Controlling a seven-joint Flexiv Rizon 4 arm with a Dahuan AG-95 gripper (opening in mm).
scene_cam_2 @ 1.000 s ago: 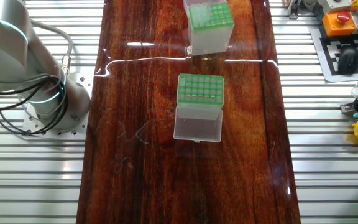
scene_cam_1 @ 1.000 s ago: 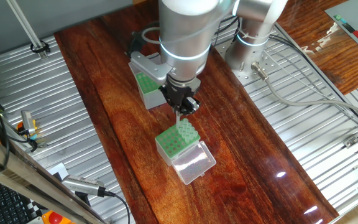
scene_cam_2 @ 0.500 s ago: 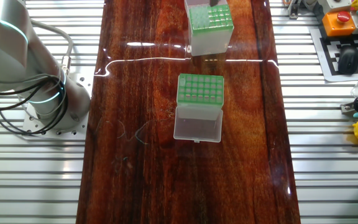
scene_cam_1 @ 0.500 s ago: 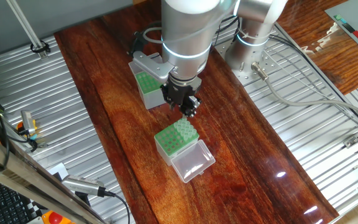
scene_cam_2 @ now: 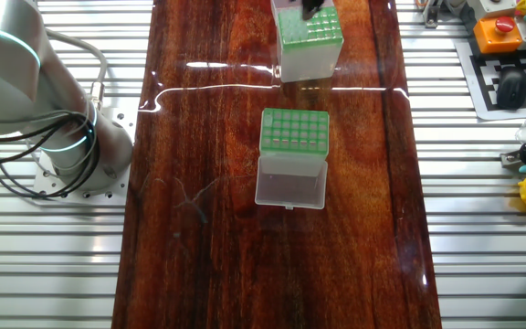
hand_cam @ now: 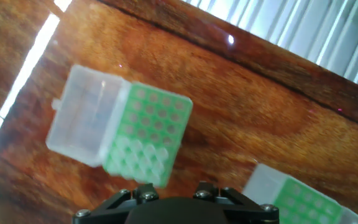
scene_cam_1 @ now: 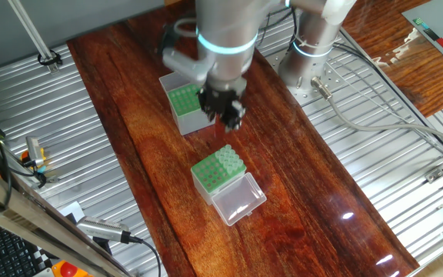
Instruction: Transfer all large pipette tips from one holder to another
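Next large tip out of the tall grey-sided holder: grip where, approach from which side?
Judging from the pictures: take it by the wide round collar, coming straight down from above. The holder seats tips upright in its green hole plate, so only collars would stand proud. Individual tips there are too small to pick out. The gripper, blurred, hangs beside it.

You are looking at two green-topped boxes: one taller box (scene_cam_1: 186,108) and one shorter box (scene_cam_1: 218,173) with one clear lid (scene_cam_1: 239,200).
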